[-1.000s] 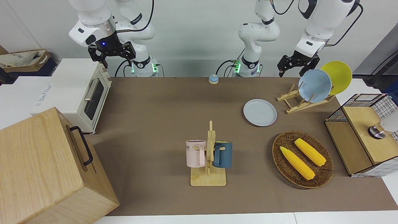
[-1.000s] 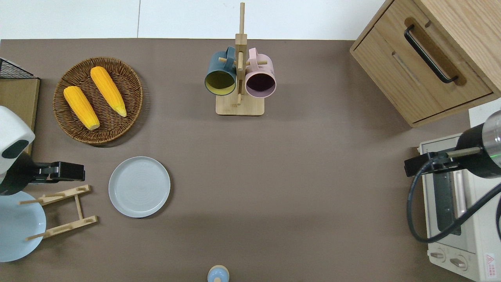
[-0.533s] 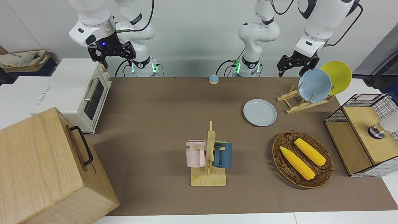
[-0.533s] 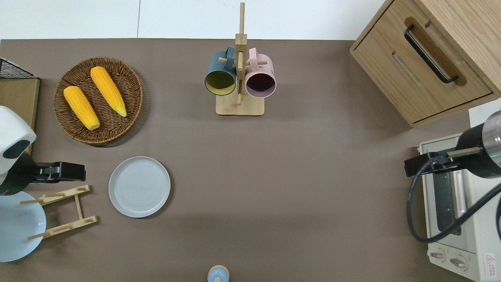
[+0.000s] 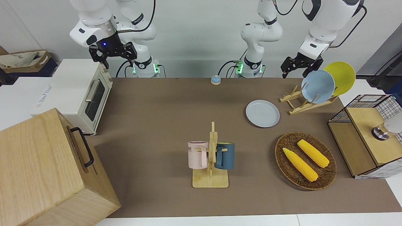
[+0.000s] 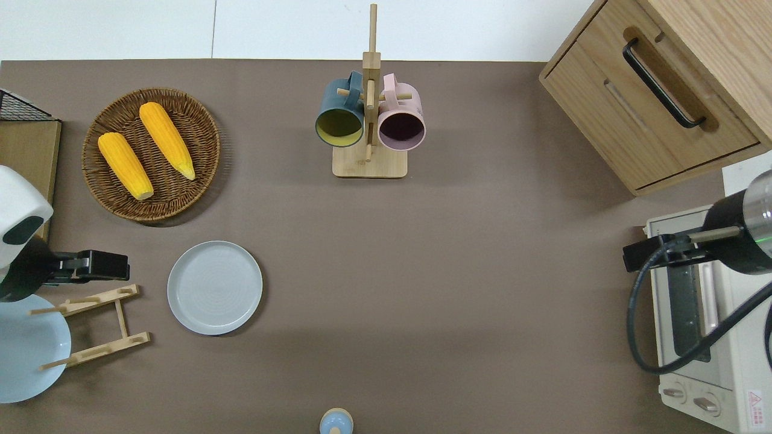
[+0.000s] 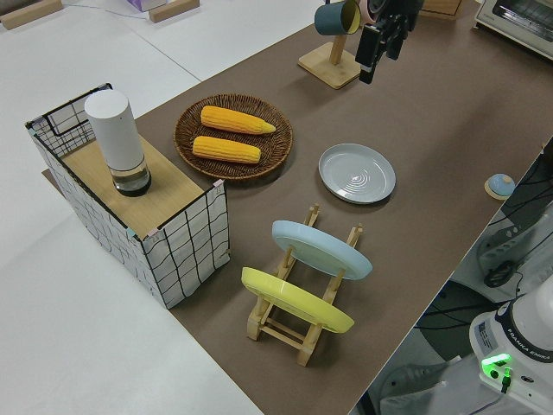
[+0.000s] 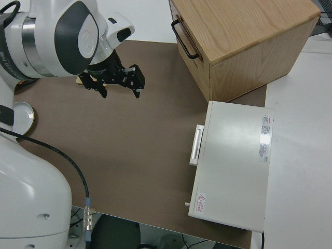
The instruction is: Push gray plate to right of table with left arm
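Observation:
The gray plate [image 5: 262,113] lies flat on the brown table [image 5: 163,119], between the mug rack and the plate rack; it also shows in the overhead view [image 6: 215,287] and the left side view [image 7: 357,173]. My left gripper [image 5: 294,74] is open and empty, up in the air. In the overhead view the left gripper [image 6: 117,266] is over the end of the plate rack farther from the robots. It is beside the plate toward the left arm's end of the table, with a gap between them. My right gripper [image 5: 119,61] is open and parked.
A wooden plate rack [image 5: 306,102] holds a sky-blue plate [image 5: 317,86] and a yellow plate [image 5: 344,75]. A wicker basket [image 5: 329,171] holds two corn cobs. A mug rack [image 5: 211,157], a bell [image 5: 215,79], a toaster oven [image 5: 78,94], a wooden box [image 5: 47,169] and a wire crate [image 5: 364,135] also stand here.
The left gripper has shifted only very slightly in the air. The gray plate has not moved. The right arm is still.

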Motion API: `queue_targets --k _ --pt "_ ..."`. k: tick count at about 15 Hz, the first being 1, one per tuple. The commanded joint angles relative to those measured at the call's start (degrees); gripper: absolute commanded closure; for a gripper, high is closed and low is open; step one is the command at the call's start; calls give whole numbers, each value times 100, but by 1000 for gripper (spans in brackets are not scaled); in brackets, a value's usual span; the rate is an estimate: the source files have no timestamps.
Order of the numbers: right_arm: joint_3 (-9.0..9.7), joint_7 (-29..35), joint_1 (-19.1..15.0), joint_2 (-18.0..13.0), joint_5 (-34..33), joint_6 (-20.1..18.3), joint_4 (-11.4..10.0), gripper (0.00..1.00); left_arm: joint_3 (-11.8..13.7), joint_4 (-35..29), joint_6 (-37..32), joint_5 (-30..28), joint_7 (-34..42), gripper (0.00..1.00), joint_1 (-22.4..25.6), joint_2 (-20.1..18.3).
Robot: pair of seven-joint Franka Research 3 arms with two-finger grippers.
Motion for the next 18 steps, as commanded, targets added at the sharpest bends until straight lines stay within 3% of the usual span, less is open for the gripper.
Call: queue_targets --k 1,8,18 --pt "92 75 -115 -14 25 -89 53 17 18 -209 122 -5 -80 2 -5 -47" --pt "92 66 -107 -14 25 -89 53 17 62 -744 560 -5 -10 2 4 -126" --pt "92 75 -115 -14 25 -89 53 17 106 -1764 1782 4 174 2 135 -143"
